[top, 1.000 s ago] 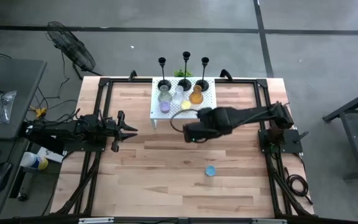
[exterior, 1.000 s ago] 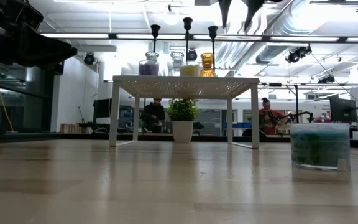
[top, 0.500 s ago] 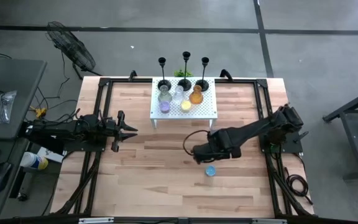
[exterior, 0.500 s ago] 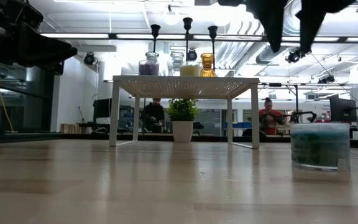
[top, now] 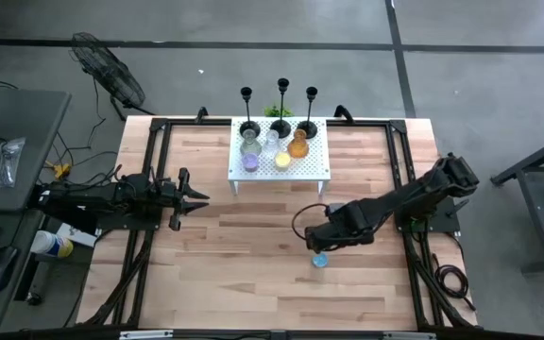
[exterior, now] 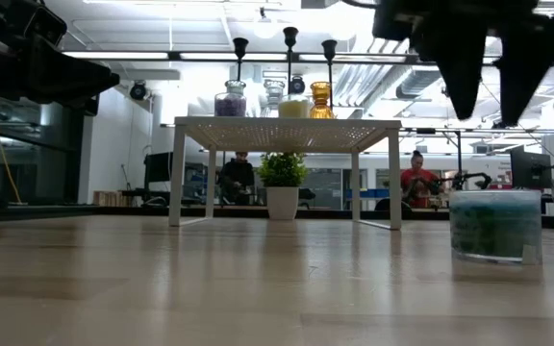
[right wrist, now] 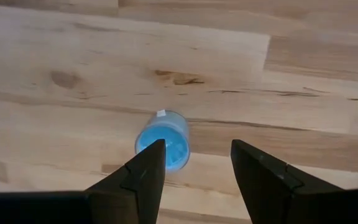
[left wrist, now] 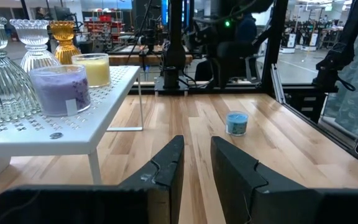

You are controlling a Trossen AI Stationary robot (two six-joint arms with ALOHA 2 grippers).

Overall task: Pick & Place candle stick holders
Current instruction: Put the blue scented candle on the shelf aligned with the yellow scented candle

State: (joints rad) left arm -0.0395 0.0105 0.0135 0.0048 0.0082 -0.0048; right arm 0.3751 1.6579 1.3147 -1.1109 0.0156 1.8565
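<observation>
High view: the right gripper (top: 317,244) hangs over the blue cup (top: 320,260) near the table's (top: 253,283) front edge; the left gripper (top: 196,197) waits at the left edge.

Low view: its fingers (exterior: 462,82) stand apart above the cup.

Left wrist view: narrow gap between fingers (left wrist: 166,171).

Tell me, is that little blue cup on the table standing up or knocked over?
Upright. The blue cup stands on its flat base on the wooden table, and the right wrist view looks down into its round mouth.
</observation>
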